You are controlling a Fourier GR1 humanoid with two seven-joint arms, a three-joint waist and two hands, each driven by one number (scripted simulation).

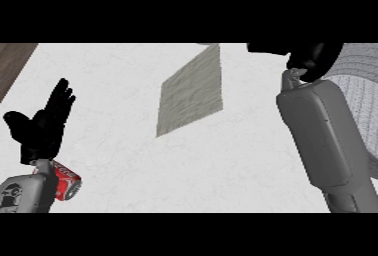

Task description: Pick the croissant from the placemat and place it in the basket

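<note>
My right hand (pixel 314 55) hovers at the rim of the pale woven basket (pixel 358 85), its fingers too hidden to tell whether they grip the croissant, which shows nowhere. The grey rectangular placemat (pixel 192 92) on the white worktop (pixel 221 165) lies bare. Released short, the pastry might miss. My left hand (pixel 44 122) rests open by a red can (pixel 66 181).

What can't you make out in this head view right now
- Croissant: none shows on the placemat; whether the right hand holds it cannot be told, as the top edge cuts that hand off.
- Basket: only part shows, behind the right forearm and cut by the right edge.
- Red can: partly hidden by the left forearm.
</note>
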